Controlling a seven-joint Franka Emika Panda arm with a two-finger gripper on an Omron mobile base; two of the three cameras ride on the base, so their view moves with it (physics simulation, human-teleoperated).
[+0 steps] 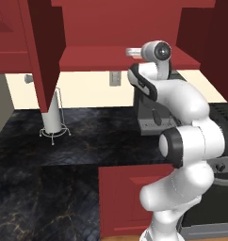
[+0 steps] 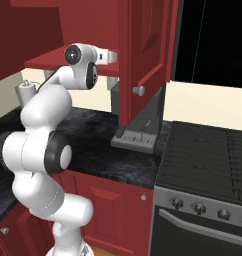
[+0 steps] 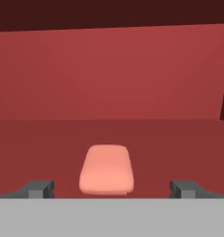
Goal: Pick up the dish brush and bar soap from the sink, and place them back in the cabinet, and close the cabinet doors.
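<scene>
The bar soap (image 3: 106, 169), a salmon-orange rounded bar, lies flat on the red shelf (image 3: 178, 139) of the cabinet. My gripper (image 3: 111, 190) is open, its fingertips (image 3: 40, 189) standing wide on either side of the near end of the soap without touching it. From the base views my hand (image 1: 134, 52) reaches in over the shelf (image 1: 92, 59) between the open cabinet doors (image 1: 43, 52). One door (image 2: 143, 55) with a round silver knob covers my fingers in the right base view. The dish brush and the sink are out of view.
A paper towel holder (image 1: 53, 117) and a grey appliance (image 1: 151, 117) stand on the dark marble counter (image 1: 40, 155) below the cabinet. A black stove (image 2: 208, 155) is to the right. Red lower cabinet fronts (image 1: 120, 197) sit beside my arm.
</scene>
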